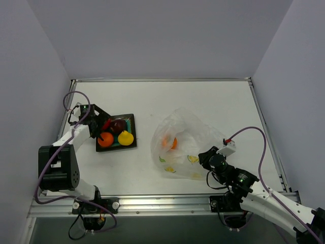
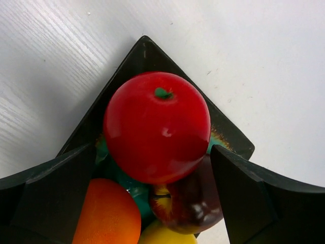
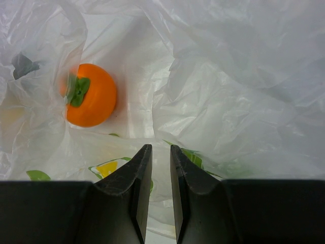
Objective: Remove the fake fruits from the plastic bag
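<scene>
Left gripper (image 2: 152,147) stood open over the teal plate (image 1: 133,117) at the frame's left, jaws wide on either side of the red apple (image 2: 157,127). Right gripper (image 3: 161,147) was nearly closed, apparently pinching the plastic bag (image 1: 190,137) at its lower-right edge. One orange fruit (image 3: 91,101) lay inside, toward the bag's left side, facing the plate. Only a lemon-slice print showed, with no readable writing.

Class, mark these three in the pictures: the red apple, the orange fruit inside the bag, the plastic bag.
red apple (image 2: 157,127), left wrist view, centre of its skin
orange fruit (image 3: 94,99), right wrist view, its orange side
plastic bag (image 1: 195,133), top view, clear crinkled upper wall
</scene>
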You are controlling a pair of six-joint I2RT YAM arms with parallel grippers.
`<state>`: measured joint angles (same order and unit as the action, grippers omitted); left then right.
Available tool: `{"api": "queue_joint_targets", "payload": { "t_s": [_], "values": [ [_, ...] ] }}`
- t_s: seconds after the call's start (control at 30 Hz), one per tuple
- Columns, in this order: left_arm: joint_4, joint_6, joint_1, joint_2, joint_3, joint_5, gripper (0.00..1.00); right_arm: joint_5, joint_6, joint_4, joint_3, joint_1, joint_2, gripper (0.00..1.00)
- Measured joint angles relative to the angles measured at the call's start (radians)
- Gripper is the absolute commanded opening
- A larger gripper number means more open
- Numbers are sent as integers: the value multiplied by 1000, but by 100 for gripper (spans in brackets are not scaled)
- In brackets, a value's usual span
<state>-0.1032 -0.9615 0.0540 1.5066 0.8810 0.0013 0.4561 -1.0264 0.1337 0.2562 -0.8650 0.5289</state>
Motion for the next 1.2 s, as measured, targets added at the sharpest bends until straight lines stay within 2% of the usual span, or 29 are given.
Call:
{"api": "queue_joint_targets", "payload": {
  "t_s": [0.13, 0.3, 0.37, 0.4, 0.43, 0.47, 0.53, 0.57, 0.6, 0.63, 0.67, 0.7, 0.77, 0.87, 1.0, 1.2],
  "values": [
    [5, 0, 0, -50, -11, 2, 97, 0, 0, 0, 0, 0, 1, 18],
    [6, 13, -32, -188, -19, -20, 97, 0, 0, 0, 0, 0, 1, 17],
    [6, 21, -81, -258, -19, -52, 90, 0, 0, 0, 0, 0, 2, 17],
    [6, 30, -131, -298, -21, -72, 87, 1, 0, -1, 0, 0, 4, 18],
    [6, 39, -188, -330, -21, -98, 76, 1, 0, -1, 0, 0, 7, 18],
    [8, 44, -254, -358, -21, -122, 71, 2, 0, -1, 0, 0, 11, 18],
    [12, 69, -417, -392, -21, -176, 64, 7, 0, -2, 0, 0, 21, 18],
    [13, 82, -516, -396, -21, -217, 54, 10, 1, -2, 0, 0, 26, 18],
    [13, 92, -605, -394, -19, -240, 49, 11, 2, -2, 0, 0, 30, 18],
    [15, 104, -687, -385, -18, -261, 45, 13, 2, -2, 0, 0, 32, 18],
    [15, 121, -775, -367, -17, -285, 35, 15, 2, -2, 0, 0, 32, 18],
    [14, 131, -851, -346, -13, -301, 31, 17, 2, -2, 0, 0, 32, 18],
    [14, 159, -990, -286, 1, -336, 26, 21, 2, -2, 0, 0, 32, 18],
    [6, 192, -1112, -174, 59, -372, 21, 29, 2, -3, 0, 0, 32, 18],
    [19, 229, -1189, -16, 153, -393, 16, 34, 3, -3, 0, 0, 33, 18],
    [-10, 288, -1202, 185, 292, -405, 16, 34, 3, -3, 0, 0, 30, 17]
  ]
}}
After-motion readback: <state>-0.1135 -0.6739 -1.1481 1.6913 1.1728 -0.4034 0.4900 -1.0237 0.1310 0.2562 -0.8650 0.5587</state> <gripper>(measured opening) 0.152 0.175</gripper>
